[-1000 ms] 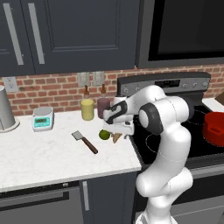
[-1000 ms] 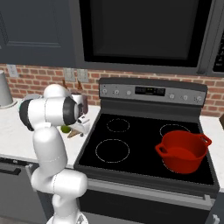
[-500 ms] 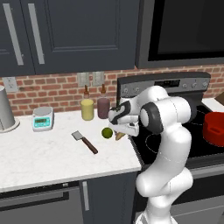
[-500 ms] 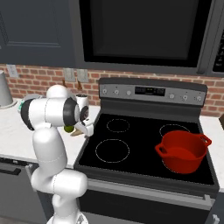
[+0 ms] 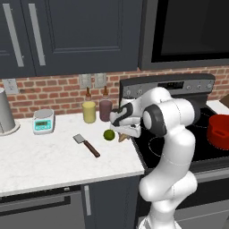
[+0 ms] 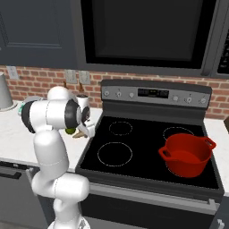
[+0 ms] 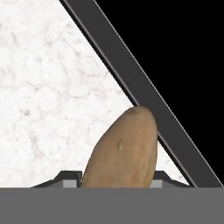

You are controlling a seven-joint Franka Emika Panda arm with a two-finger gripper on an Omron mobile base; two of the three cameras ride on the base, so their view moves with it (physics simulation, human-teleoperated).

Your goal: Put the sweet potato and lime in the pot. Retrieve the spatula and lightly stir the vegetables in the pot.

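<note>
- A kitchen with dark cabinets and a red brick backsplash; a white marble counter point(image 5: 40, 156) runs left of a black stove point(image 6: 147, 154).
- The hand point(image 5: 126, 132) hangs low over the counter's right end, just beside the stove's edge.
- In the hand view the sweet potato point(image 7: 123, 151) sits between the two finger tips, which stand against its sides, so the hand is pinching it.
- The lime point(image 5: 108, 134) lies on the counter just left of the hand.
- The spatula point(image 5: 86, 145) lies flat on the counter left of the lime, blade toward the far side.
- The red pot point(image 6: 187, 153) stands on the stove's near right burner, well apart from the hand.
- A yellow jar point(image 5: 89, 112), a dark jar point(image 5: 105, 110) and a kitchen scale point(image 5: 43, 121) stand along the wall.
</note>
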